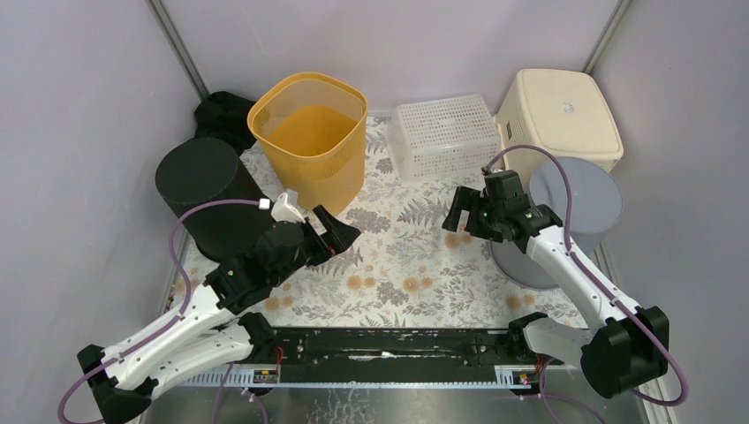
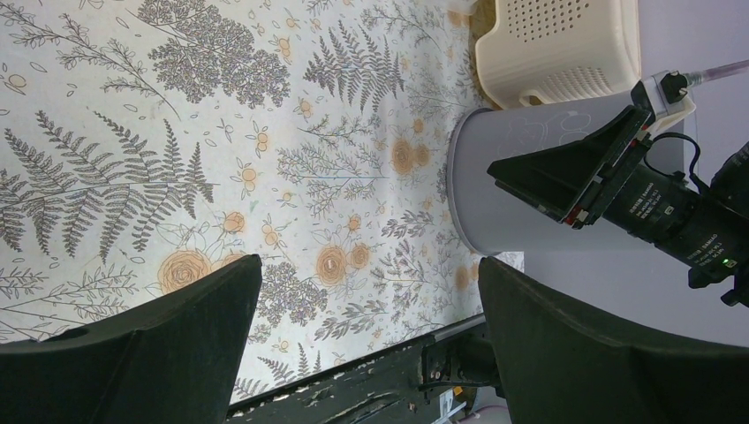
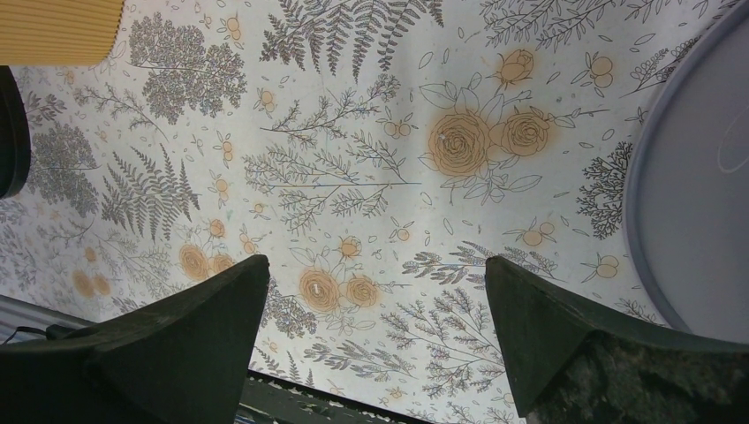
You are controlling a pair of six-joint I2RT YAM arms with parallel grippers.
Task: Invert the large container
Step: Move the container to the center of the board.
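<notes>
The large grey round container stands at the right edge of the floral mat with its flat closed end up and its wider rim down. It also shows in the left wrist view and at the right edge of the right wrist view. My right gripper hovers just left of the container, open, with only mat between its fingers. My left gripper is open over the mat's left half, and nothing is between its fingers.
An orange bin stands upright at the back. A black cylinder is at the left. A white mesh basket and a cream bin sit upside down at the back right. The black rail runs along the near edge.
</notes>
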